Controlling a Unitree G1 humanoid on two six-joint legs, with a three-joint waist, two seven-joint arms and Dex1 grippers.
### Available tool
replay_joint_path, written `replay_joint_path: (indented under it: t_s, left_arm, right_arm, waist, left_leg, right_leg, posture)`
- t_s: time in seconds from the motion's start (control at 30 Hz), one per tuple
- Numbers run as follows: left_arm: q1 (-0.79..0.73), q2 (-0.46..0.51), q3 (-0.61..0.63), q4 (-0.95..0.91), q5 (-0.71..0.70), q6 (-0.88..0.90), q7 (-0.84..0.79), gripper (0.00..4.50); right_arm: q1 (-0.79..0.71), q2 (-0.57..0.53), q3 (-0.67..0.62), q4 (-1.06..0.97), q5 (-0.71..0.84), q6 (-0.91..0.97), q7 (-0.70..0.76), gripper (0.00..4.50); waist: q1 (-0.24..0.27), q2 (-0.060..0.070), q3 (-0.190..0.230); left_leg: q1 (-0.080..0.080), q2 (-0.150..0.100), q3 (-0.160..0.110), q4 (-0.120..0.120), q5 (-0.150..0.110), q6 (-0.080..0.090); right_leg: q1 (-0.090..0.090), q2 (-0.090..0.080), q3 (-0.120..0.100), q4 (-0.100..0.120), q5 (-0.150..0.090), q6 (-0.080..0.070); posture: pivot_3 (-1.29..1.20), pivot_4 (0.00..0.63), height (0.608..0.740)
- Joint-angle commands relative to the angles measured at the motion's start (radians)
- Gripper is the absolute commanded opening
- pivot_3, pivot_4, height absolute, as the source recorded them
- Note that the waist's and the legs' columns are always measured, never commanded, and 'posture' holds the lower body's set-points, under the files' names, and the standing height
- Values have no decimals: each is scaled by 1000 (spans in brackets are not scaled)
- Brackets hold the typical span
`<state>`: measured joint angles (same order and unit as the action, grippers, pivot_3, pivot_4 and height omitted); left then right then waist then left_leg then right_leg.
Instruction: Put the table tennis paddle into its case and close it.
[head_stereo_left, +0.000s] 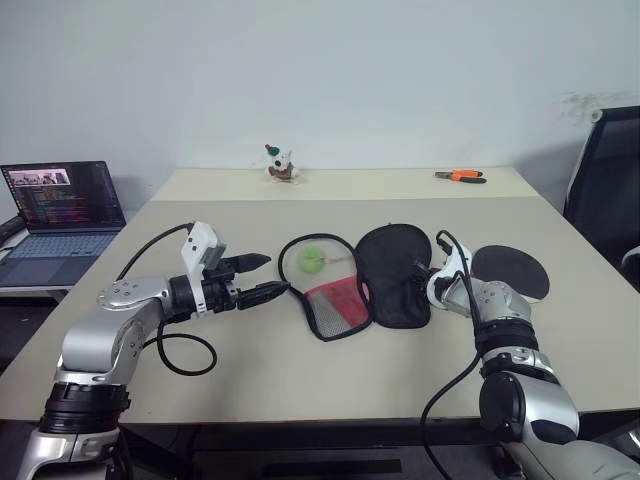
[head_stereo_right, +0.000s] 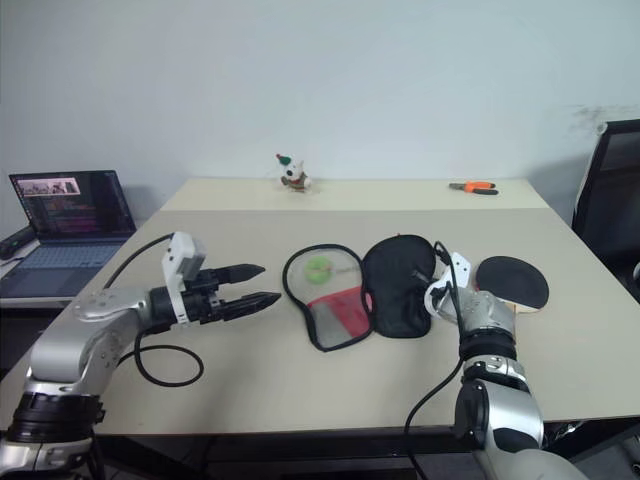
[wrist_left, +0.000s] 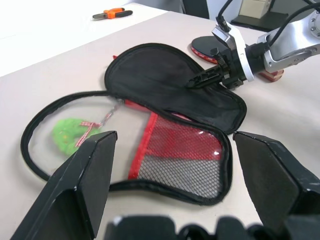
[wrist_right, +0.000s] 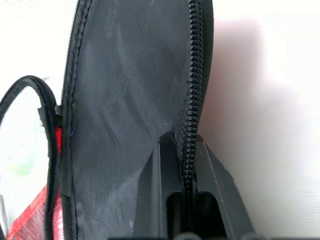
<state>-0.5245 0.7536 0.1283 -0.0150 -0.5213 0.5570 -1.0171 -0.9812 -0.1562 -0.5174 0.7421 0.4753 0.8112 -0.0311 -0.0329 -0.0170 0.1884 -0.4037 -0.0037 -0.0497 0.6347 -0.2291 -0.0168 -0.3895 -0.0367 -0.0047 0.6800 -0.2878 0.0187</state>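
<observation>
- My right gripper (wrist_right: 185, 150) was pinched tight on the zipper edge (wrist_right: 192, 90) of the case (head_stereo_left: 395, 275), right at the black flap's rim. You could see the zip teeth running between my two fingers in the right wrist view.
- The case was lying opened out flat near the middle of the table (head_stereo_left: 300, 400): black flap on my right side, the other half on my left side with red mesh (head_stereo_left: 335, 300) at its near end.
- A small green item (head_stereo_left: 312, 259) sat inside that left half, up at the far, rounded end.
- The table tennis paddle (head_stereo_left: 512, 272) wasn't in the case. It was lying flat on the table just to the right of it, black face up, right beside my right wrist. Its handle was mostly hidden behind my arm, so I can't say much about that.
- My left gripper (head_stereo_left: 270, 276) was hovering above the table on the left side of the case, fingers spread wide, holding nothing, tips aimed at the case's left rim but not touching it.
- Other stuff around: an open laptop (head_stereo_left: 62, 215) off to my left, a little figurine (head_stereo_left: 281, 164) at the far edge of the table, orange-handled pliers (head_stereo_left: 461, 176) at the far right.
</observation>
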Motion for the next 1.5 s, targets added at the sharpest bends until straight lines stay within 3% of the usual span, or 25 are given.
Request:
replay_joint_path:
  t_s: [0.03,0.4,0.5,0.87,1.17,1.5]
  left_arm:
    - [-29,7,2,6,9,-29,-13,4075]
    - [-40,2,-6,20,23,-44,-22,4075]
    - [-36,-1,-5,13,22,-42,-21,4075]
    - [-37,-25,-15,-8,13,-42,-25,4075]
    - [-67,-72,-71,-51,-7,-23,-50,4075]
    - [-226,-155,-185,70,38,-81,-147,4075]
  right_arm:
    - [-3,-15,-15,-33,15,-34,-24,56]
    - [-25,-29,60,-8,0,-40,45,56]
    - [-29,-37,83,-6,-8,-38,54,655]
    - [1,-124,264,-132,-138,-104,161,4456]
    - [189,-278,335,-531,-247,40,121,4489]
    - [355,-246,245,-724,-281,248,-14,4489]
  waist:
    - [0,0,0]
    - [-1,0,0]
    - [-1,0,0]
    - [0,0,0]
    - [3,0,0]
    - [2,0,0]
  left_leg:
    - [0,0,0,0,0,0]
    - [0,0,0,0,0,0]
    - [0,0,0,0,0,0]
    - [0,0,0,-1,0,0]
    - [-2,-1,-1,-2,0,0]
    - [0,-1,0,-1,1,-1]
  right_leg:
    - [0,0,0,0,0,0]
    - [0,0,0,0,0,0]
    - [0,0,0,0,0,0]
    - [0,0,0,0,0,0]
    - [-1,0,0,-1,-1,1]
    - [0,1,0,0,-1,1]
  posture:
    - [0,150,740]
    - [0,150,740]
    - [0,150,740]
    - [0,150,740]
    - [0,150,740]
    - [0,150,740]
